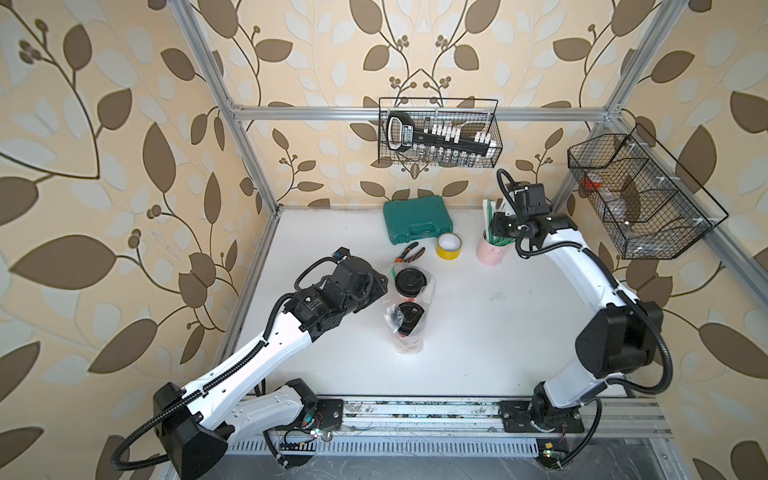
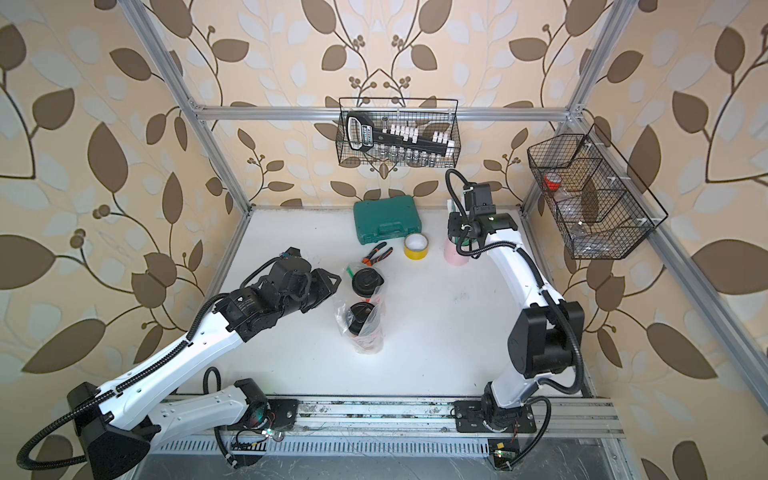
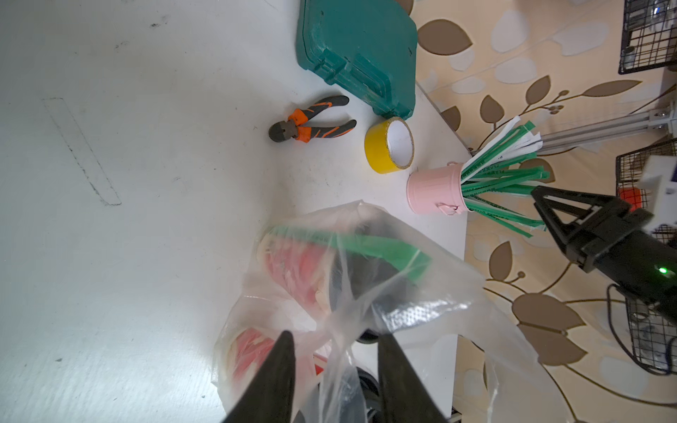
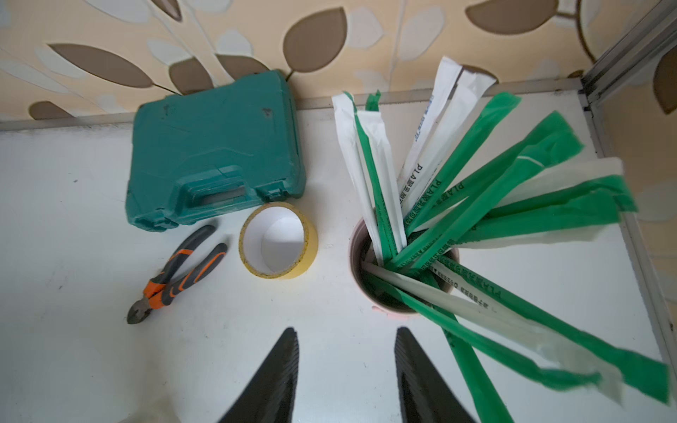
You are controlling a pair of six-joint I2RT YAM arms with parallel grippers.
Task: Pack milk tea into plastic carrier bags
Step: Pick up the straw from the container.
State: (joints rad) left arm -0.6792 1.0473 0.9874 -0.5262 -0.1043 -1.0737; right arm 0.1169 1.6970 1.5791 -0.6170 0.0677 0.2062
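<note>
Both arms extended; left tool [image 3: 336, 335] agape at bag [image 3: 403, 285].

In both top views we find bright, even light, only faint soft shadows on the white counter [image 1: 478, 332], and a wide lens that splays the frame posts [image 1: 232, 124] outward toward the corners. In the left wrist view we see a white glare patch on the counter, shiny highlights and blur over the clear bag [image 3: 432, 304], and the left claw [image 3: 337, 334] dark and soft; in the right wrist view the nearest straws [image 4: 549, 322] smear.
</note>
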